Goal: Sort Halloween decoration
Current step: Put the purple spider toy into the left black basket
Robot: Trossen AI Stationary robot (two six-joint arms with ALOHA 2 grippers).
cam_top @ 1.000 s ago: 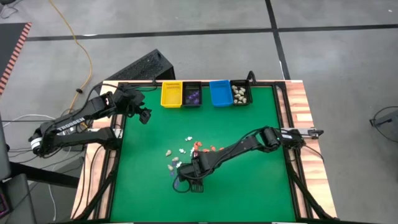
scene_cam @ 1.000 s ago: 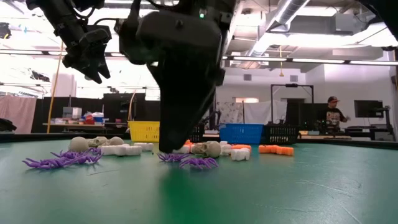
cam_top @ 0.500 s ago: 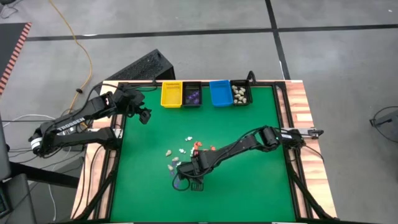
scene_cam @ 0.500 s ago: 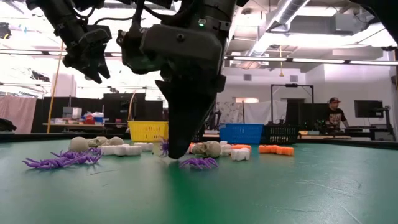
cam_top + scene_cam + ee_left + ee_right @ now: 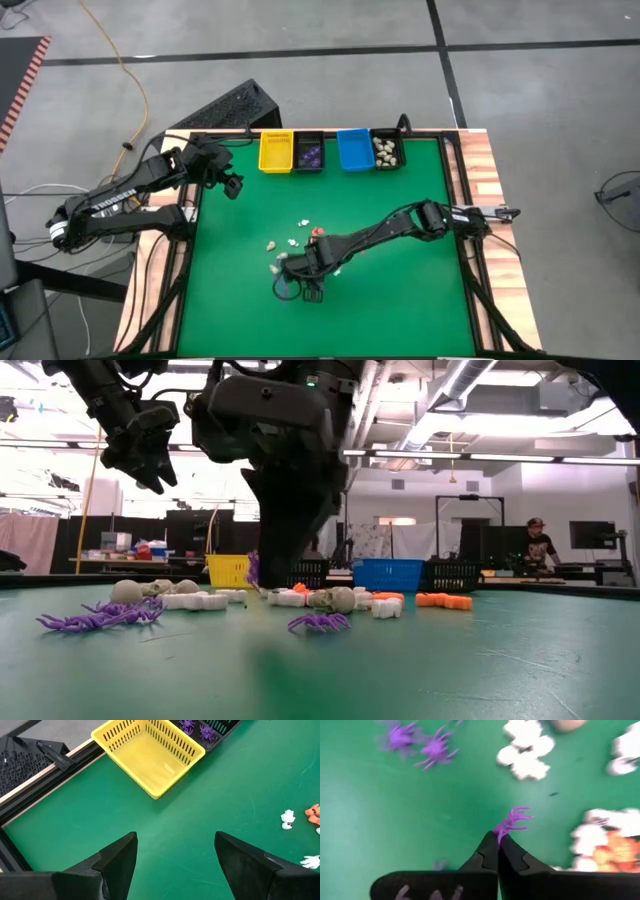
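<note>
Green felt tabletop (image 5: 400,300) under both arms. Right claw (image 5: 497,839) stretched from 3 o'clock toward the near centre, lifted off the felt, tips together and clamped on a purple spider (image 5: 512,822) by one leg, body dangling just past the tips; same spider (image 5: 253,568) visible at the claw's edge in the low view. Nearest on the felt, a loose purple spider (image 5: 318,622) below the right claw, more purple spiders (image 5: 100,616) toward 9 o'clock. Just behind, a scatter of Halloween decoration: white ghost pieces (image 5: 195,600), cream skulls (image 5: 335,598), orange pieces (image 5: 443,600), all around the tabletop's centre. Left claw (image 5: 175,852) held high near 10 o'clock, fingers wide apart, nothing between them. Farthest, at 12 o'clock along the far edge, four bins in a row: yellow bin (image 5: 276,151) with nothing visible inside, black bin (image 5: 308,152) holding purple spiders, blue bin (image 5: 354,150), contents not discernible, second black bin (image 5: 387,151) holding cream skulls.
</note>
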